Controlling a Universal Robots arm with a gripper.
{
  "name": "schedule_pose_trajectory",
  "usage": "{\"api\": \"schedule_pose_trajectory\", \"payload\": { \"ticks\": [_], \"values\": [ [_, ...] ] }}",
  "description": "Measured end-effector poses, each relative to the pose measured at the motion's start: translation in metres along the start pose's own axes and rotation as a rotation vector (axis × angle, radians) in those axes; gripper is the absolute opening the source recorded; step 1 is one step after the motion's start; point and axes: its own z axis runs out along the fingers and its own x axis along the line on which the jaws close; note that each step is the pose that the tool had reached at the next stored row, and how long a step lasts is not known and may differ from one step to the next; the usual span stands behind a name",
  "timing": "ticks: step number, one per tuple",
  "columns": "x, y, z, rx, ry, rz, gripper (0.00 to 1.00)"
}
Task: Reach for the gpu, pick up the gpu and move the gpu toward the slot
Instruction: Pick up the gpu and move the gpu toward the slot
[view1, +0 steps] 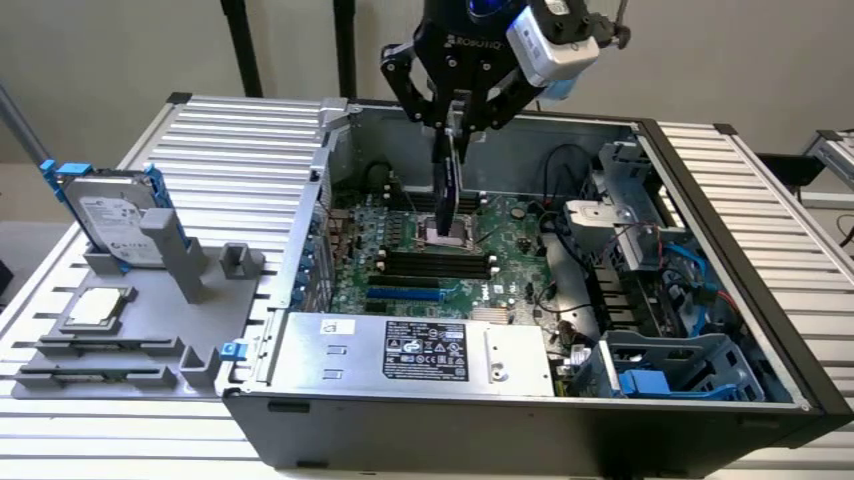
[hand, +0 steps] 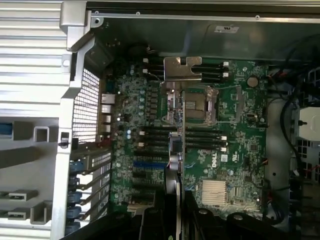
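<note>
**Dark gpu held over open case**

Black gripper (view1: 455, 120), marked ROBOTIQ, is clamped on the gpu (view1: 450, 185), a thin card hanging edge-on above the motherboard (view1: 494, 250). In the wrist view the silver bracket (hand: 182, 69) leads and DELL reads on the board. The case (view1: 534, 420) sits on a ribbed metal table (view1: 240, 130)

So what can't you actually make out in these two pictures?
- The gpu, exterior view: held edge-on in the claw, so its faces are hidden.
- The gpu, wrist view: again edge-on; the claw body covers its near end.
- The slot, both views: which one on the motherboard cannot be told.
</note>
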Motion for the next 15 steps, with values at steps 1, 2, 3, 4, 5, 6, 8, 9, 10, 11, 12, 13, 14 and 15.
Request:
{"api": "schedule_pose_trajectory", "payload": {
  "ticks": [1,2,3,4,5,6,8,9,10,11,12,13,14,15],
  "values": [
    [-0.005,0.0012,0.0016,0.0001,0.0001,0.000,0.26],
    [-0.009,0.0022,0.0032,0.0001,0.0001,0.000,0.26],
    [-0.014,0.0031,0.0048,0.0001,0.0001,0.000,0.26],
    [-0.018,0.0036,0.0065,0.0001,0.0001,0.000,0.26],
    [-0.023,0.0039,0.0081,0.0001,0.0001,0.000,0.26],
    [-0.028,0.0038,0.0097,0.0000,0.0001,0.000,0.26],
    [-0.036,0.0035,0.0130,0.0001,0.0000,0.000,0.26],
    [-0.039,0.0034,0.0136,0.0002,0.0001,0.000,0.26],
    [-0.040,0.0034,0.0135,0.0003,0.0002,0.000,0.26],
    [-0.040,0.0034,0.0135,0.0003,0.0003,0.000,0.26],
    [-0.040,0.0034,0.0136,0.0003,0.0004,0.000,0.26],
    [-0.040,0.0034,0.0136,0.0003,0.0003,0.000,0.26],
    [-0.040,0.0034,0.0136,0.0002,0.0003,0.000,0.26],
    [-0.040,0.0034,0.0136,0.0002,0.0003,0.001,0.26]
  ]
}}
